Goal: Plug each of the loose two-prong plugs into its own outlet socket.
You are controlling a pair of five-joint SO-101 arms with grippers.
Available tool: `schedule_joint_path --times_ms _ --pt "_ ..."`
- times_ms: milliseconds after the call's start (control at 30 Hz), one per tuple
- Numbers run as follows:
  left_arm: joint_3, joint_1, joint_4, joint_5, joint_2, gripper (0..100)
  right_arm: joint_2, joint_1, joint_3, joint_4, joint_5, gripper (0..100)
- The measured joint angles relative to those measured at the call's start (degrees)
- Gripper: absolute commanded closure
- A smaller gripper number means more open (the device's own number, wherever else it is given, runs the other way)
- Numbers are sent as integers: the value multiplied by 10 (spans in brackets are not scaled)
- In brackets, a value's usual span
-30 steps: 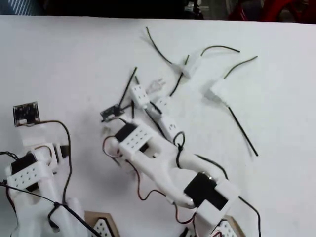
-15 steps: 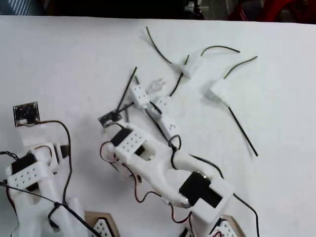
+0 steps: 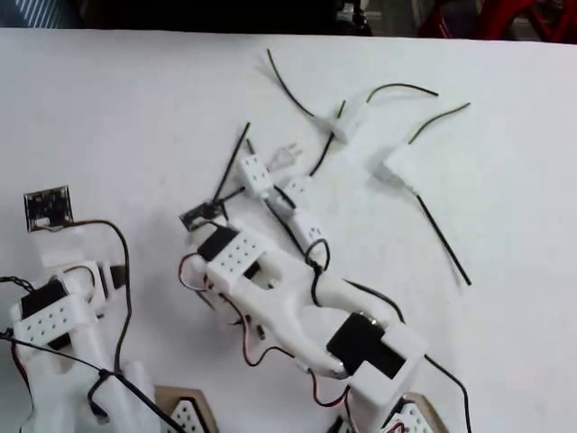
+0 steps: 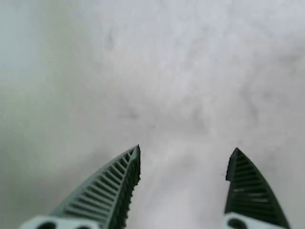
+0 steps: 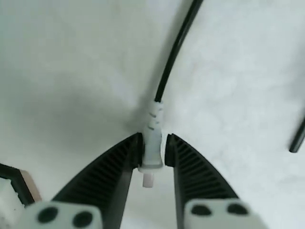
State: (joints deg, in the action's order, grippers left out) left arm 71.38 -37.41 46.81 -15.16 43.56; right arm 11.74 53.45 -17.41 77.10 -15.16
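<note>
At the left, the left gripper (image 4: 187,149) hangs wide open over the bare white desk (image 3: 108,108), holding nothing. Toward the middle, the right gripper (image 5: 153,137) is clamped on a small white plug (image 5: 152,150), whose black cord (image 5: 174,52) trails away across the desk. To seat it well, its prongs likely need squaring with a socket before a straight push. Just to the right lie white outlet blocks (image 3: 255,171) and loose cords (image 3: 442,236), and it is too small to tell whether any socket is filled.
</note>
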Motion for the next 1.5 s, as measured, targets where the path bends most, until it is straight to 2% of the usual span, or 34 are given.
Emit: schedule_joint_path --times_ms 633,1100,1300,1500 --pt "0 0 0 0 0 714 54 0 11 4 0 938" --pt "0 0 0 0 0 714 62 0 53 61 0 935" --pt "0 0 0 0 0 714 62 0 53 61 0 882" --pt "0 0 0 0 0 714 62 0 53 61 0 911"
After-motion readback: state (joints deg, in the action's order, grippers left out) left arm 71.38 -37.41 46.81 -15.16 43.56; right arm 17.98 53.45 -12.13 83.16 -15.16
